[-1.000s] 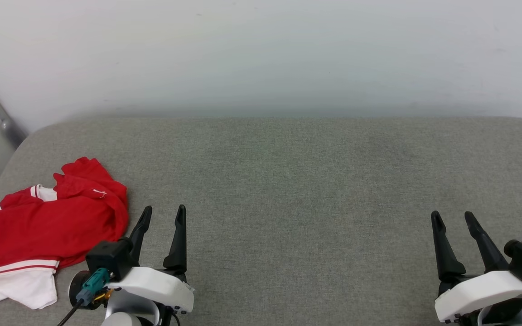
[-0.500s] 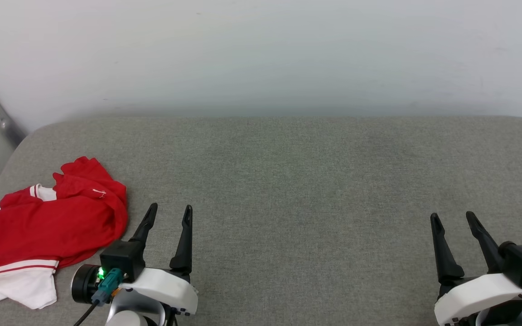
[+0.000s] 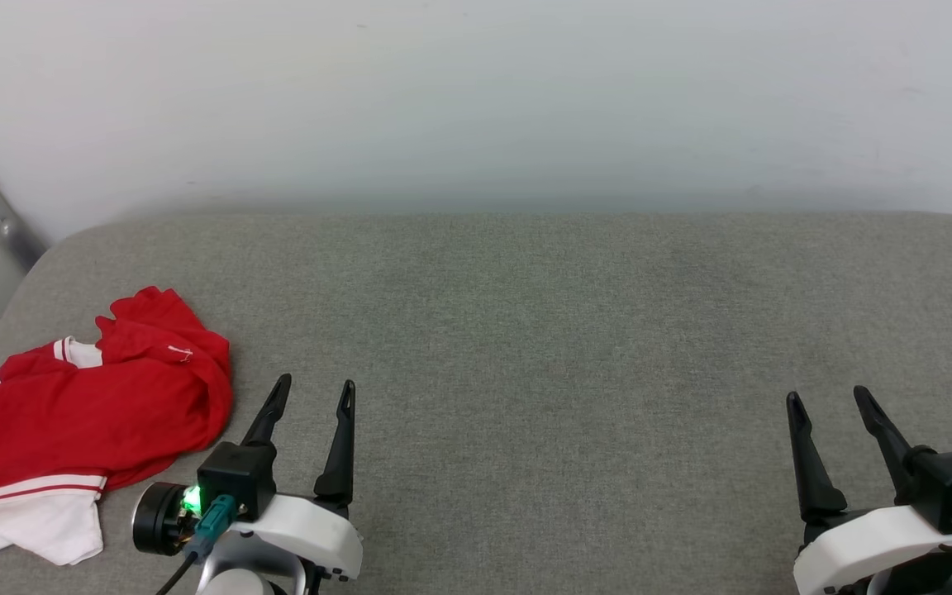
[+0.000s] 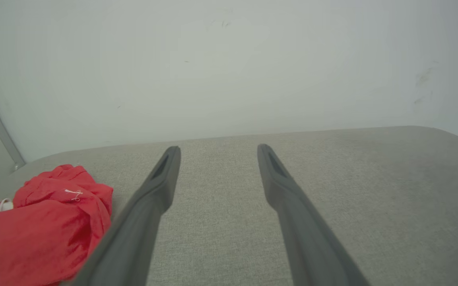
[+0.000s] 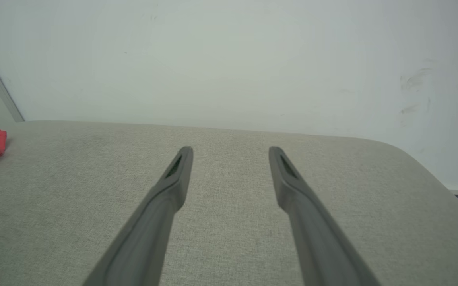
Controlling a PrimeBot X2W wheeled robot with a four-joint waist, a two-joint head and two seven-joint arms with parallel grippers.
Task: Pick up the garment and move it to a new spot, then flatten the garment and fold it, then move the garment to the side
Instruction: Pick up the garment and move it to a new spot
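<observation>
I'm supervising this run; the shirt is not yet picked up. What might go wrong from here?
The garment lies crumpled at the left edge of the grey cushion; a tug may drag it off.
Its layers are bunched, so the open left gripper may pinch several folds.
The open right gripper sits far from it; reaching across could be awkward.

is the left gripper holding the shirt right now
No, the left gripper has its jaws open with nothing between them, beside the crumpled red shirt lying on the grey cushion.
</observation>
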